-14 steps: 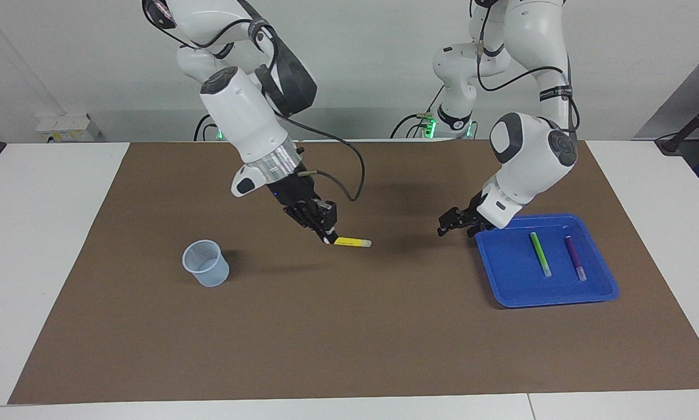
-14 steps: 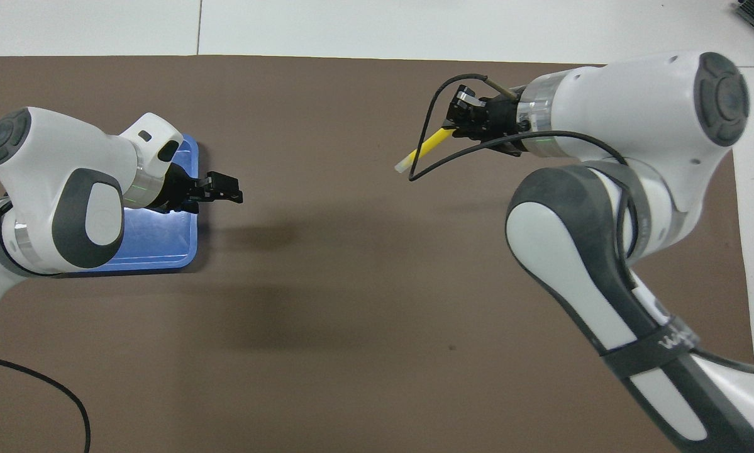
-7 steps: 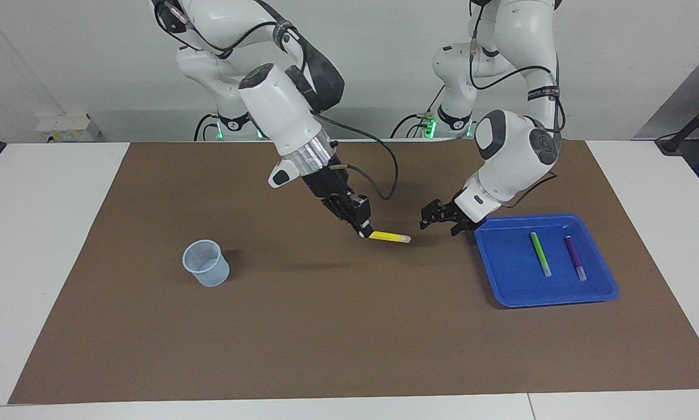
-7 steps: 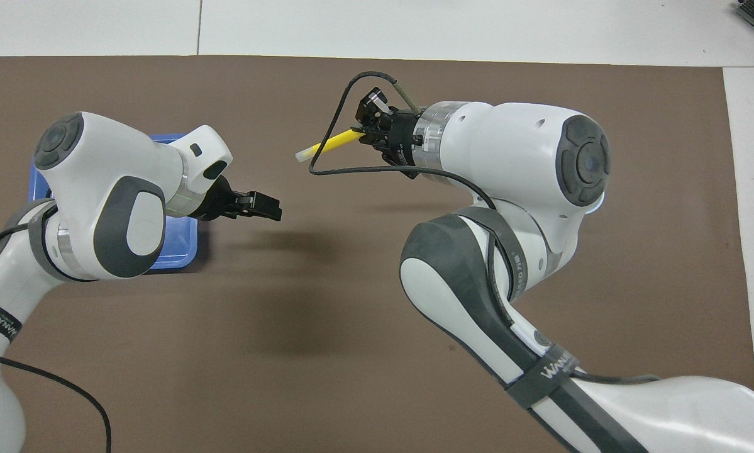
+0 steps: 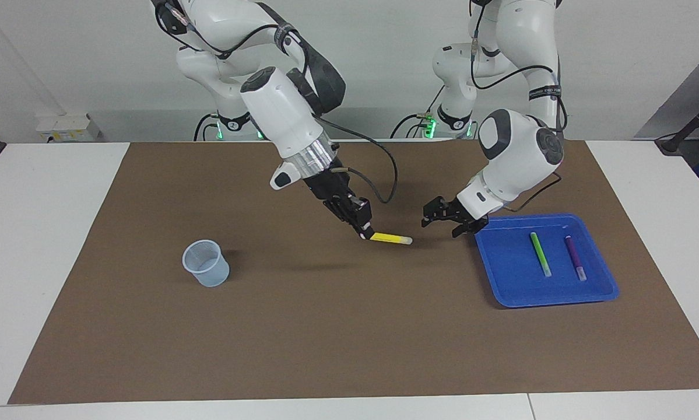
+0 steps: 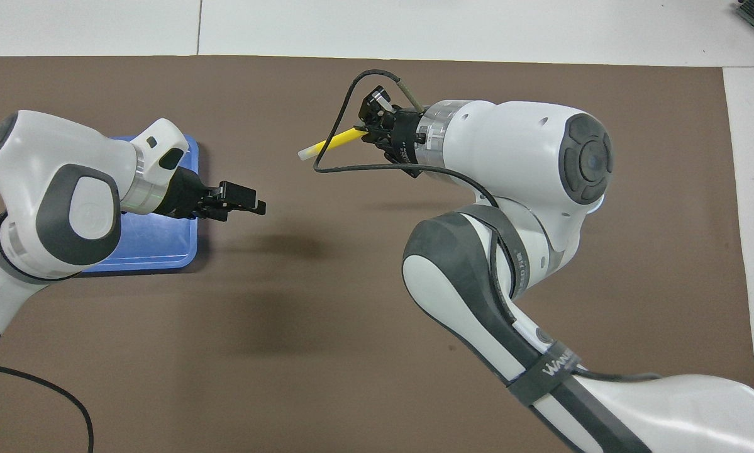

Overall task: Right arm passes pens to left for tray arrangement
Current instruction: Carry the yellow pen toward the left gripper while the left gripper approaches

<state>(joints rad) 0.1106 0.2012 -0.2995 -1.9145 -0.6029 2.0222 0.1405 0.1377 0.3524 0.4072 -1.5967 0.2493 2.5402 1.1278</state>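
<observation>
Reaching over the brown mat (image 5: 326, 326), our right gripper (image 5: 364, 232) clamps the slim yellow pen (image 5: 391, 238); our left gripper (image 5: 442, 217) gapes wide beside the glossy blue tray (image 5: 501, 274).

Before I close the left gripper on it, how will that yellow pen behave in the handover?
The yellow pen sticks out straight from the right gripper, held by one end, so it is probably stiff and light. It looks slim and smooth, so it may pivot or slip when the open left gripper pinches it. Set on the tray, it could roll.
</observation>
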